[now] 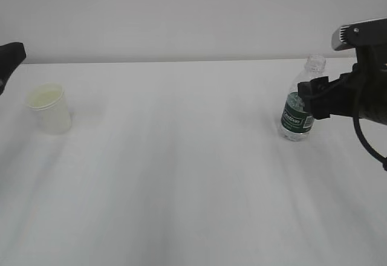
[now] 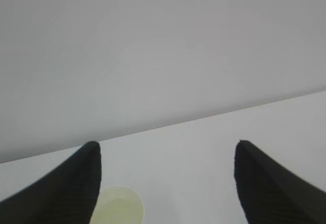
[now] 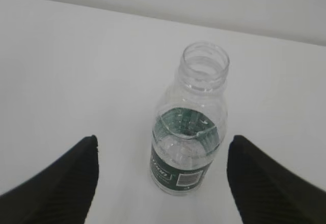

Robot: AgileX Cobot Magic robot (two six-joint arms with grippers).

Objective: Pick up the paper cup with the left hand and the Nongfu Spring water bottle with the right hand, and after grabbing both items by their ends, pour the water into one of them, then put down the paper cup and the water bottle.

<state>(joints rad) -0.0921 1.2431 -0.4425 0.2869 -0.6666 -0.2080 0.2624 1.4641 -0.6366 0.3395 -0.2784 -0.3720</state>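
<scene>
Standing upright on the white table (image 1: 181, 175), the small clear ribbed plastic Nongfu Spring water bottle (image 1: 298, 112) with its dark green label band is capless, so any knock could spill the water (image 3: 184, 155) inside. My right gripper (image 3: 160, 180) has its black jaws spread wide with the bottle still beyond their tips, neither jaw touching it as far as I can tell. If I close off-centre or too high near the neck, I judge the light bottle could tip or slip.

My left gripper (image 2: 165, 183) is also spread apart and holds nothing. The small white tapered paper cup (image 1: 49, 107) with its pale cream-yellow inside stands well apart from the bottle, on the far left. From my left wrist view, the cup sits low beside my left-hand finger rather than centred, and closing now would not reach it.

Only the exterior view shows both things at once and how far apart they stand. Only my right wrist view looks down into the bottle's open mouth and shows the jaws still short of it.
</scene>
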